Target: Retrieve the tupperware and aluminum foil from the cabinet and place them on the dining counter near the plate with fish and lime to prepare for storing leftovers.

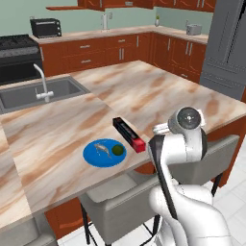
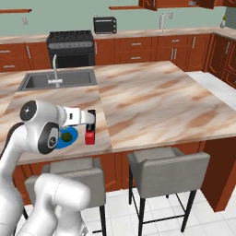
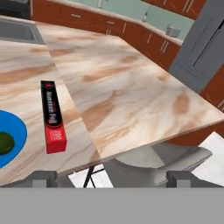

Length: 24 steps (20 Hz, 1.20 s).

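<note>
The aluminum foil (image 1: 129, 134) (image 3: 53, 116), a black carton with a red end, lies flat on the dining counter (image 1: 144, 91) near its front edge. Just left of it sits the blue plate (image 1: 98, 158) (image 3: 15, 127) with a fish and a dark green lime (image 1: 118, 150) (image 3: 5, 143). My gripper (image 3: 113, 177) is open and holds nothing. It hovers at the counter's front edge, above the stools, a little right of the foil's red end (image 2: 90, 137). The cabinet row (image 1: 120, 4) runs along the far wall. The tupperware is out of view.
A steel sink with faucet (image 1: 43, 91) is set into the island's far left. Grey stools (image 1: 120, 197) (image 2: 166, 161) stand under the front edge. A stove (image 1: 17, 53), a toaster oven (image 1: 45, 27) and a grey fridge (image 1: 226, 43) line the far walls.
</note>
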Available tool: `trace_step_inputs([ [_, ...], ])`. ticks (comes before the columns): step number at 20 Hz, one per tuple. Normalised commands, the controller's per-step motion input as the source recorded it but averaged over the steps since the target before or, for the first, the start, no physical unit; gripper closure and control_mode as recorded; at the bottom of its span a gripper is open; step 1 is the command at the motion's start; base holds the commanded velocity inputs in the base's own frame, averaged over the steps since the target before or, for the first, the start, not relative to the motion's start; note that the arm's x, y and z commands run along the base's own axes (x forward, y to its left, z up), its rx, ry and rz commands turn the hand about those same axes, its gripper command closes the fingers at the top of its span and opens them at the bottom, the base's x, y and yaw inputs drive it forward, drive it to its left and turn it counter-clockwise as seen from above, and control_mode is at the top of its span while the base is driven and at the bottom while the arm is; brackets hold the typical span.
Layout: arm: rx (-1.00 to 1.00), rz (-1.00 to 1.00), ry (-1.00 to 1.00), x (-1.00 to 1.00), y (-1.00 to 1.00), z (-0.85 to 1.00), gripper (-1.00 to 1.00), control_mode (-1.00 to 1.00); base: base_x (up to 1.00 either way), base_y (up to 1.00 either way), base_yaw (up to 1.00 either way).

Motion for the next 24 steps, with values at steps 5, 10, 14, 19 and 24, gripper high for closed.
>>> trace_step_inputs([
  [5, 0.23, 0.20, 0.17, -1.00, -0.05, 0.81, -1.00, -1.00, 0.00, 0.00, 0.00],
  [10, 0.09, 0.16, 0.05, -0.84, -0.12, 0.42, -1.00, -1.00, 0.00, 0.00, 0.00],
  [14, 0.01, 0.00, 0.00, -0.10, -0.20, 0.00, -1.00, -1.00, 0.00, 0.00, 0.00],
  [19, 0.00, 0.00, 0.00, 0.00, 0.00, 0.00, -1.00, 1.00, -0.02, 0.00, 0.00],
  [24, 0.00, 0.00, 0.00, 0.00, 0.00, 0.00, -1.00, 1.00, -0.90, -0.35, -0.32],
])
